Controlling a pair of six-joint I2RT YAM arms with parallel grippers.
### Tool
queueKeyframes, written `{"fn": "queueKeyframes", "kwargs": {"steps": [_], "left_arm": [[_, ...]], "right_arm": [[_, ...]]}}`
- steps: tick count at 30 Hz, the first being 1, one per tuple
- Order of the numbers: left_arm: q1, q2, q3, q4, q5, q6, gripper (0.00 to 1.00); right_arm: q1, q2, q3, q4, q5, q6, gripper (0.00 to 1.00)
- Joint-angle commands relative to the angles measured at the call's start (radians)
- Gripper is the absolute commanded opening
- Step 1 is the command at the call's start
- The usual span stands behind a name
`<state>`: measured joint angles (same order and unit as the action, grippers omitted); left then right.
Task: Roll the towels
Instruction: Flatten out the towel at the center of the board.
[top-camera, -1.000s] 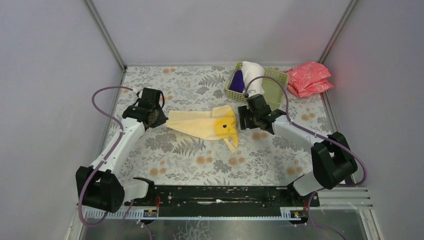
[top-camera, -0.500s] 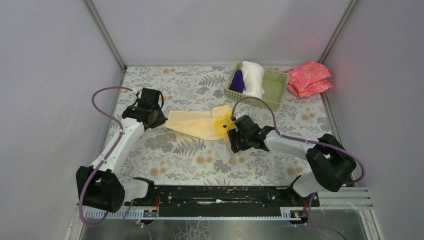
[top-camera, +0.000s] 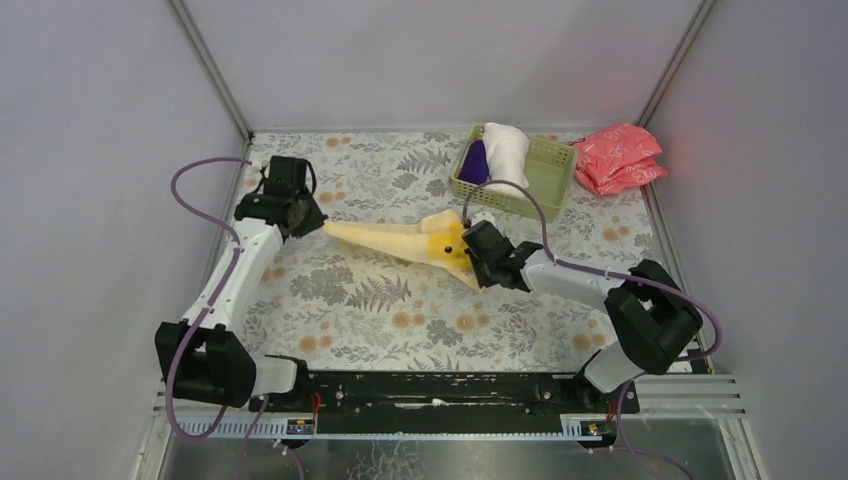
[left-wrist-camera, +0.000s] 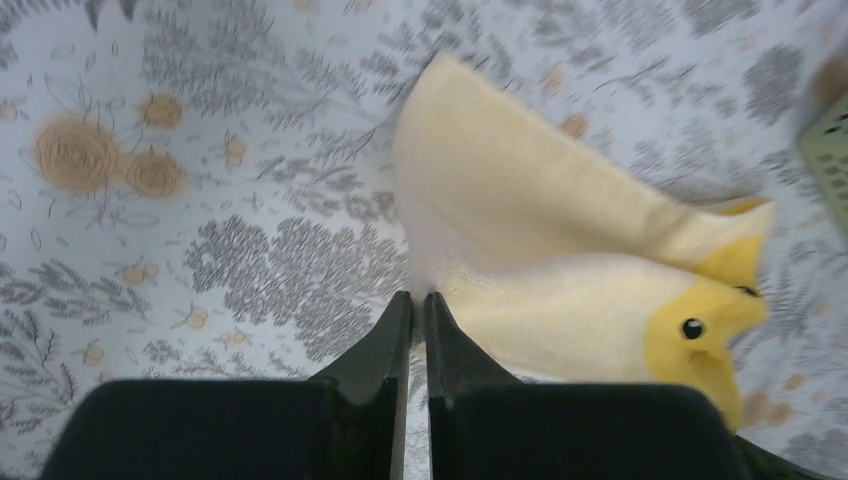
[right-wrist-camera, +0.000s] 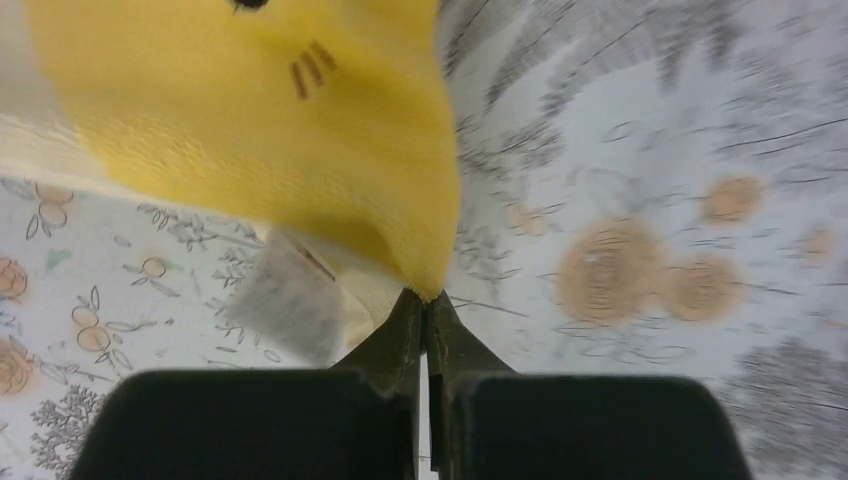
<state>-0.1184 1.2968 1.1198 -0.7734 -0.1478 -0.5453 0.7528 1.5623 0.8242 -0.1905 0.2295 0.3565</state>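
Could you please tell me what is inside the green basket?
Inside the basket sit a white towel and, beside it, a purple towel. The rest of the basket's floor looks bare. Whatever lies beneath the two towels is covered.

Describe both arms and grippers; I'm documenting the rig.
The left arm and right arm have white links, bulky black joints and looping purple cables. Left gripper and right gripper: matte black, two tapering fingers.
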Motion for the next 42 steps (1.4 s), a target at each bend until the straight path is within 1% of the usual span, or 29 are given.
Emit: {"fn": "queueKeyframes", "kwargs": {"steps": [1,4,6,9,14,17,19,22,24,25,27,30,32,34,37,39,42], "left_arm": [[0.025,0.007,0.177,0.002,0.012,-0.003,0.0],[0.034,-0.002,0.282,-0.034,0.005,0.002,0.0],[0.037,-0.024,0.342,-0.059,0.007,0.005,0.0],[0.037,-0.084,0.402,-0.097,0.022,0.003,0.0],[0.037,-0.218,0.455,-0.174,0.032,-0.011,0.0],[0.037,-0.283,0.473,-0.223,0.031,-0.013,0.0],[0.037,-0.308,0.46,-0.252,0.044,-0.013,0.0],[0.037,-0.334,0.41,-0.277,0.071,-0.009,0.0],[0.037,-0.338,0.365,-0.279,0.06,-0.003,0.0],[0.038,-0.333,0.344,-0.278,0.044,-0.002,0.0],[0.037,-0.311,0.294,-0.257,0.019,-0.003,0.0],[0.037,-0.252,0.197,-0.165,-0.005,-0.022,0.0],[0.036,-0.187,0.138,-0.094,-0.03,-0.044,0.0],[0.037,-0.103,0.091,-0.01,-0.045,-0.069,0.0],[0.038,0.074,0.067,0.102,-0.073,-0.103,0.0],[0.045,0.186,0.079,0.168,-0.06,-0.114,0.0],[0.054,0.343,0.124,0.251,-0.039,-0.144,0.0]], "right_arm": [[-0.013,-0.13,0.151,-0.129,0.284,-0.114,0.0],[-0.013,-0.22,0.235,-0.221,0.356,-0.191,0.0],[-0.014,-0.29,0.29,-0.293,0.35,-0.246,0.0],[-0.014,-0.394,0.354,-0.373,0.269,-0.291,0.0],[-0.013,-0.571,0.424,-0.476,0.067,-0.345,0.0],[-0.013,-0.632,0.47,-0.558,-0.041,-0.366,0.0],[-0.014,-0.638,0.506,-0.625,-0.112,-0.366,0.0],[-0.013,-0.599,0.539,-0.732,-0.188,-0.361,0.0],[-0.014,-0.554,0.539,-0.774,-0.21,-0.361,0.0],[-0.014,-0.52,0.529,-0.782,-0.203,-0.362,0.0],[-0.014,-0.464,0.499,-0.769,-0.141,-0.362,0.0],[-0.014,-0.353,0.445,-0.69,-0.037,-0.384,0.0],[-0.025,-0.262,0.402,-0.603,0.029,-0.414,0.0],[-0.056,-0.155,0.374,-0.501,0.125,-0.418,0.0],[-0.133,0.035,0.428,-0.444,0.129,-0.417,0.0],[-0.168,0.137,0.458,-0.396,0.135,-0.434,0.0],[-0.196,0.213,0.468,-0.294,0.161,-0.46,0.0]]}}
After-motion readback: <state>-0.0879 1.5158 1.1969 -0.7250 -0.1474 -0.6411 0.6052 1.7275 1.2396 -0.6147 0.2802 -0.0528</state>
